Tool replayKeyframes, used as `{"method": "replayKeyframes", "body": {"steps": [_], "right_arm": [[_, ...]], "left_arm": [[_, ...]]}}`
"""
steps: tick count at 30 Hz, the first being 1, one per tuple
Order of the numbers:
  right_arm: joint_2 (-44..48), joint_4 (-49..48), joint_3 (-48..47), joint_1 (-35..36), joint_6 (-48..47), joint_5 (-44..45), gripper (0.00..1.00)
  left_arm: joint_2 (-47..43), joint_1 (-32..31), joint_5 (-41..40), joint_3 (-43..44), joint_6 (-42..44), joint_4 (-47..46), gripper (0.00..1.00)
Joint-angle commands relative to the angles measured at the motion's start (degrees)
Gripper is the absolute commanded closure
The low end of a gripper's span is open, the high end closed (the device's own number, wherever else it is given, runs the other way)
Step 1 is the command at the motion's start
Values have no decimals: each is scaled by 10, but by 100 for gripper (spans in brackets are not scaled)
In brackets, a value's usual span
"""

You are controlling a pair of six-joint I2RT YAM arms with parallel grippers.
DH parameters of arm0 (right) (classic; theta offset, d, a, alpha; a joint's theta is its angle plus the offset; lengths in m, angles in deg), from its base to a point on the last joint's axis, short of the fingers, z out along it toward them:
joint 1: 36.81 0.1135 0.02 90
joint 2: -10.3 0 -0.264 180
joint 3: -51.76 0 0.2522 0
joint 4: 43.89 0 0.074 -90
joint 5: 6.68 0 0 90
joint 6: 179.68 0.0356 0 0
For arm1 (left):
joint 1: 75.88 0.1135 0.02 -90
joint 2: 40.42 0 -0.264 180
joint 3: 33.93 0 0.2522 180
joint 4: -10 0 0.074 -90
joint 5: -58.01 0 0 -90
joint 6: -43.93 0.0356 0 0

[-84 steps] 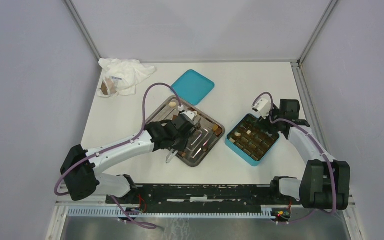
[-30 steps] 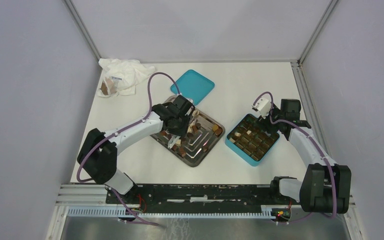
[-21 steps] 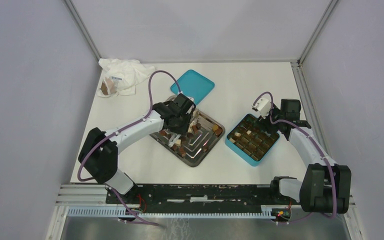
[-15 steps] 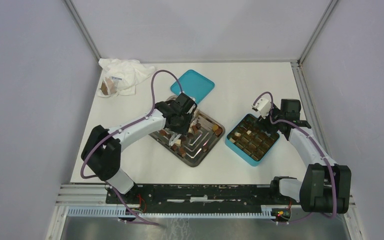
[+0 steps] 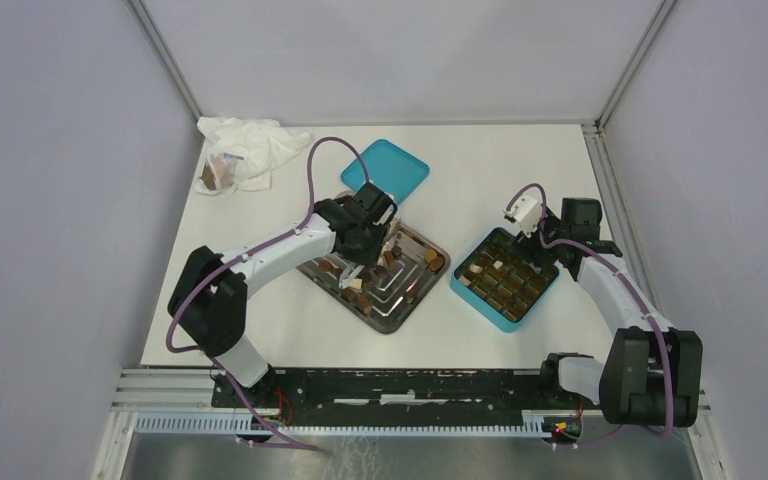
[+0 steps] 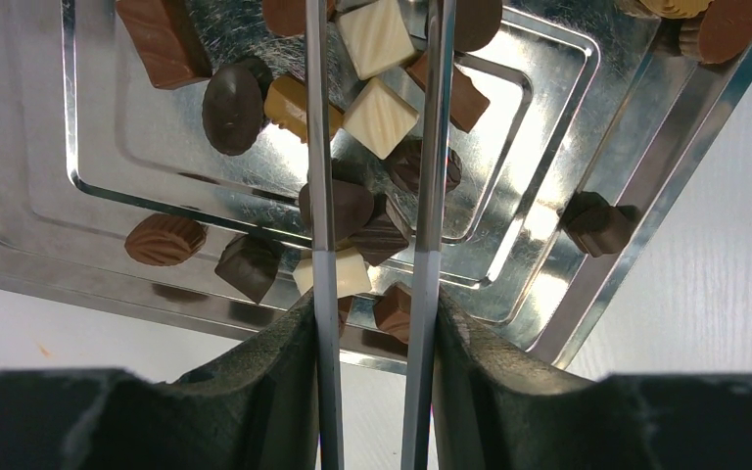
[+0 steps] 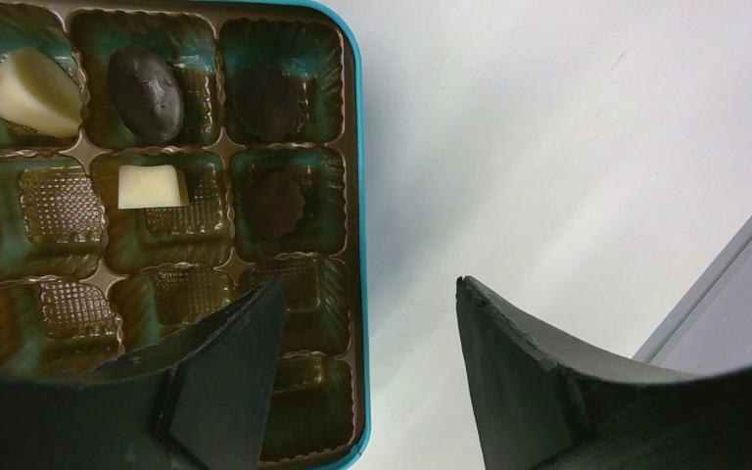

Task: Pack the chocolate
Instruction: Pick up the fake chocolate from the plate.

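Left pincer (image 6: 376,29) farther back over tray (image 5: 406,296), white table (image 5: 500,170)

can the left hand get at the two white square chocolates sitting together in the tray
Probably yes. The left hand hangs open over the tray, and both white square chocolates lie uncovered between its fingers. The brown pieces crowding them may get nudged.

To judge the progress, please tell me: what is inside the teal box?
In the right wrist view, the teal box holds two cream-white chocolates, three dark ones and several empty cups. The right claw covers the nearer cups.
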Motion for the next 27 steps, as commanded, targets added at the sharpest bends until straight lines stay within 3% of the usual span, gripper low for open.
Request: {"method": "replayKeyframes", "body": {"steps": [1, 10, 16, 27], "right_arm": [[10, -4, -12, 1, 0, -8, 30], [10, -3, -13, 1, 0, -9, 30], [10, -4, -12, 1, 0, -9, 30], [10, -3, -13, 1, 0, -10, 30]], "left_arm": [[10, 2, -6, 28, 24, -1, 55], [14, 2, -8, 26, 25, 3, 58], [1, 2, -7, 24, 20, 3, 83], [-71, 2, 8, -19, 9, -8, 98]]}}
